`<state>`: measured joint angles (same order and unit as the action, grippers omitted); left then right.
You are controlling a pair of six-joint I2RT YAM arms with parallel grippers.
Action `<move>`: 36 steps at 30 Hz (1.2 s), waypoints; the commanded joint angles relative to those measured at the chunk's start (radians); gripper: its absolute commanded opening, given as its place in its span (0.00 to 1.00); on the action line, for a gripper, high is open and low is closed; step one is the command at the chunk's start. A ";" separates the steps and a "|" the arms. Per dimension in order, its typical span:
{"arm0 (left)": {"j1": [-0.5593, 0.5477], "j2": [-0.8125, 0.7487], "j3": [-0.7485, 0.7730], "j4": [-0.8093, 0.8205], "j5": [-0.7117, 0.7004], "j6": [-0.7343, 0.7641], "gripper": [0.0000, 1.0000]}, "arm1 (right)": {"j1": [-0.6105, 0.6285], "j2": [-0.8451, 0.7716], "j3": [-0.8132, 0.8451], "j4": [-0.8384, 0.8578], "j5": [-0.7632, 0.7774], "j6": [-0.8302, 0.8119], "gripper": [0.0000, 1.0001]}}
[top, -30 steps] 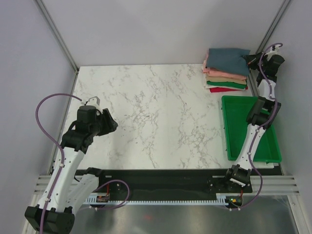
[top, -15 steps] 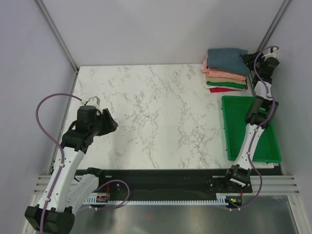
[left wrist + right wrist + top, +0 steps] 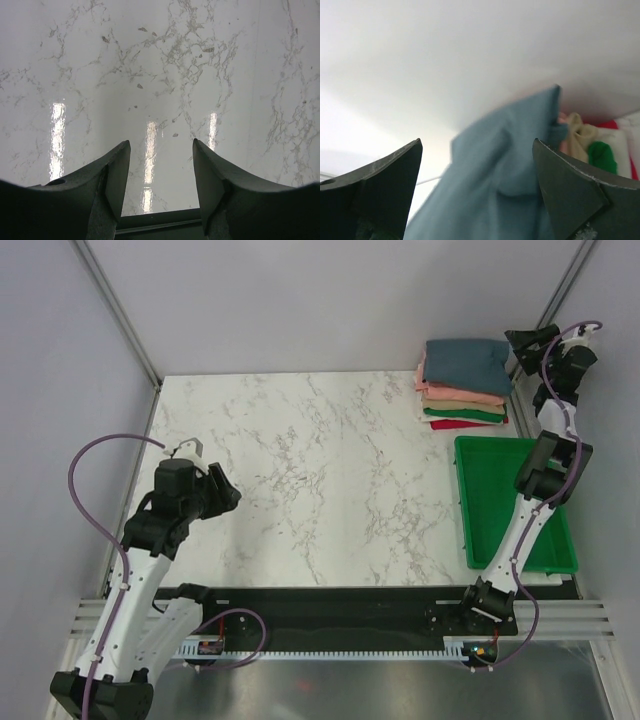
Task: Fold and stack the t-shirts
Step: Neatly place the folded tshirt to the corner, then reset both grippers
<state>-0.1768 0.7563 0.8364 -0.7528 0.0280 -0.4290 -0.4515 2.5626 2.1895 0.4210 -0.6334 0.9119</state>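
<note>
"Right claw (image 3: 476,145) stands spread wide, its two dark, wedge-shaped fingers (image 3: 380,195) far apart at either edge of its wrist view. Does it hold anything?"

"Nothing is pinched. The soft slate blue-grey cloth t-shirt (image 3: 465,362) fills the gap between those fingers, blurred and bunched into loose folds. Whether it brushes either finger cannot be told. From above, the claw sits just beside the far right corner of the pile."

"And the pile itself?"

"Six folded tees lie stacked at the far right corner of the white, grey-veined marble-look table (image 3: 320,470). The blue-grey one is on top. Under it come the salmon-pink folded t-shirt (image 3: 455,392), the tan folded t-shirt (image 3: 450,402), the green folded t-shirt (image 3: 470,414), the white folded t-shirt and the red folded t-shirt (image 3: 455,424), which lies on the table. The layers lie flat, their edges slightly staggered."

"What lies near it?"

"The glossy green rectangular plastic tray (image 3: 482,490) lies just on the near side of the pile, and the white right arm (image 3: 515,538) reaches across it."

"And the other one?"

"The left claw (image 3: 160,142) is parted too, though less widely, with bare tabletop showing between its curved black fingertips (image 3: 117,165). It holds nothing and hovers over the left part of the table, well apart from the shirts. The surface beneath is smooth and shiny, carrying bright streaks of reflected light."
</note>
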 commanded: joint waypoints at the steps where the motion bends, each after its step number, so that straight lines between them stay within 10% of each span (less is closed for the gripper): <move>1: -0.001 -0.023 0.000 0.032 0.007 0.004 0.60 | -0.092 -0.205 -0.017 0.104 0.080 0.033 0.98; 11: 0.000 -0.055 0.000 0.040 0.015 0.012 0.60 | -0.046 -0.698 -0.429 0.111 0.070 0.082 0.98; 24: 0.000 -0.045 -0.002 0.041 0.007 0.012 0.60 | 0.644 -1.464 -1.233 -0.356 0.328 -0.346 0.98; 36: 0.003 -0.017 -0.003 0.035 -0.011 0.009 0.60 | 0.683 -1.752 -1.465 -0.587 0.399 -0.389 0.98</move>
<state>-0.1761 0.7437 0.8307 -0.7506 0.0303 -0.4290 0.2283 0.8646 0.7425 -0.1467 -0.2646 0.5442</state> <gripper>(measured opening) 0.603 0.982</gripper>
